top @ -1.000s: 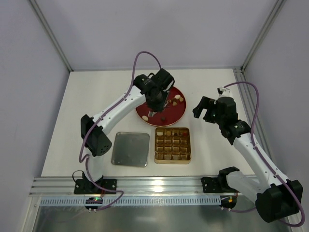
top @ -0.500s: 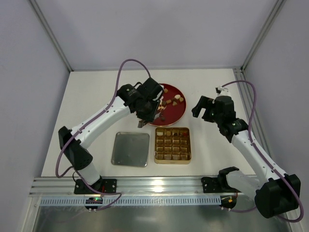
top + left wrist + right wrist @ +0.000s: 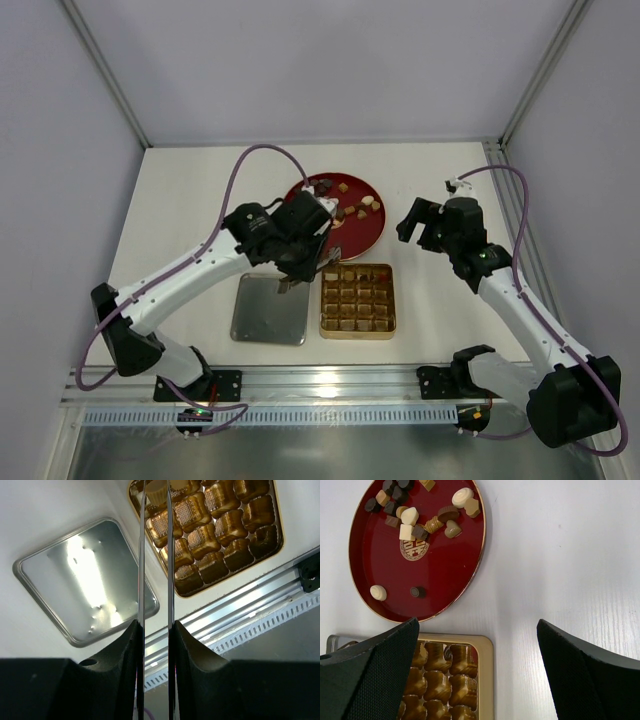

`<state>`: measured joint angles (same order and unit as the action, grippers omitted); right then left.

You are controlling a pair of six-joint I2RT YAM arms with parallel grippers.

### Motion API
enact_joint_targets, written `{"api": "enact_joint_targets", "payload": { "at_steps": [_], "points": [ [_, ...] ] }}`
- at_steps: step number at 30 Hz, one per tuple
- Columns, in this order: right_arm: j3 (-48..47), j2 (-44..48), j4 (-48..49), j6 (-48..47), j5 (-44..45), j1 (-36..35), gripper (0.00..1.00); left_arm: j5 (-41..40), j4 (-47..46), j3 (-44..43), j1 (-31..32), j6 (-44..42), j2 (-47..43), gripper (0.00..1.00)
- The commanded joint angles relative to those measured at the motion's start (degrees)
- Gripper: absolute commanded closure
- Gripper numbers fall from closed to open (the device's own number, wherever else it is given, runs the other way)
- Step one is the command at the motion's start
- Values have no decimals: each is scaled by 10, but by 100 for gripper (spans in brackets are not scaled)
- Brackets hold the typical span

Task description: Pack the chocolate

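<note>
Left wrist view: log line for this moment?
left gripper: shut on metal tongs, beside gold tin | right gripper: open, empty | red plate: holds more chocolates

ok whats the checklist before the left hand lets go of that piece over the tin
1. left hand clamped on the metal tongs: ok
2. piece lined up with the gold tin corner cells in the wrist view: ok
3. cell right under it empty: cannot tell, the piece hides it
4. tin uncovered, silver lid flat beside it: ok
5. right hand open, clear of the tin: ok
</note>
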<state>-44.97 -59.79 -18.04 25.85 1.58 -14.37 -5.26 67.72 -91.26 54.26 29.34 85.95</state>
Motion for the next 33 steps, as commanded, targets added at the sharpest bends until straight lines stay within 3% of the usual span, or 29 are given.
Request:
{"api": "enact_joint_targets", "payload": {
  "at_steps": [1,13,33],
  "points": [
    [-3,-2,20,4,7,2,0,-12,-18,19,14,22,-39,70],
    [-2,-3,20,5,5,2,0,-14,-58,110,56,62,-73,70],
    [10,-2,27,8,3,1,0,-27,-70,123,66,68,-62,66]
  ]
}}
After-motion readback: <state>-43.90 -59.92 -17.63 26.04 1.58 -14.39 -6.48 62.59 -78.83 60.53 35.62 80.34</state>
